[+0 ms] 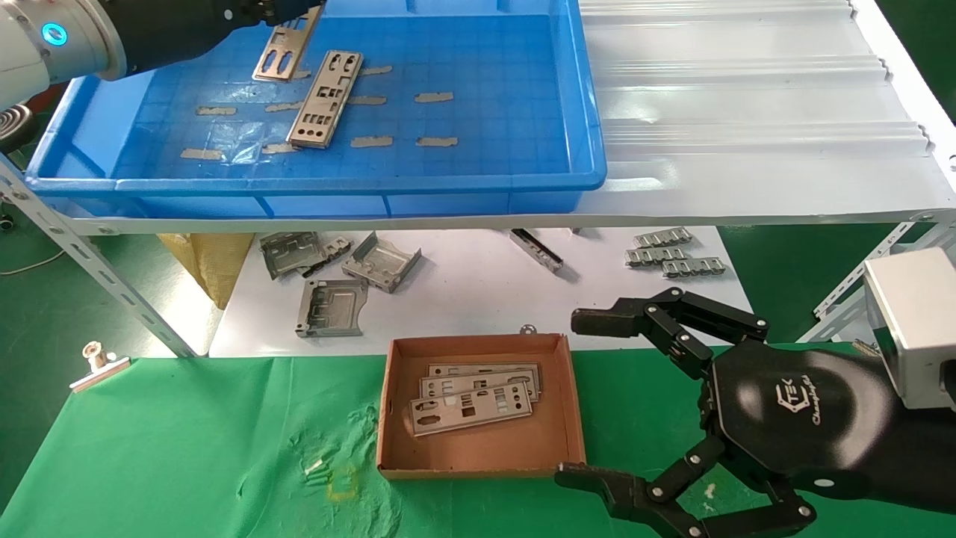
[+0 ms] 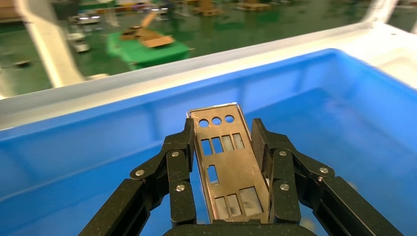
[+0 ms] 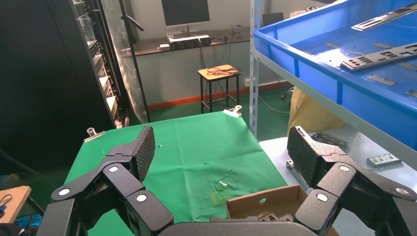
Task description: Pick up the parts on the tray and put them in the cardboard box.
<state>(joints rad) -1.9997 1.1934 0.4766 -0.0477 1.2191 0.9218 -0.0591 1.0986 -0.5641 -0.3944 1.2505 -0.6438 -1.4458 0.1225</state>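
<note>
My left gripper (image 1: 293, 13) is over the far left of the blue tray (image 1: 373, 183), shut on one silver part (image 1: 286, 46) that hangs tilted above the tray floor. In the left wrist view that part (image 2: 227, 164) sits edge-to-edge between the black fingers (image 2: 180, 157). A second part (image 1: 326, 99) lies flat in the tray. The cardboard box (image 1: 482, 448) rests on the green cloth and holds three stacked parts (image 1: 470, 396). My right gripper (image 1: 569, 396) hovers wide open just right of the box, nothing between its fingers; the box corner (image 3: 260, 201) shows below it.
The tray sits on a white corrugated panel (image 1: 747, 112) forming a raised shelf. Beneath it lie bent grey brackets (image 1: 336, 276) and ridged strips (image 1: 672, 254). A slanted shelf strut (image 1: 89, 261) and a binder clip (image 1: 97, 362) stand at left on the green cloth (image 1: 187, 448).
</note>
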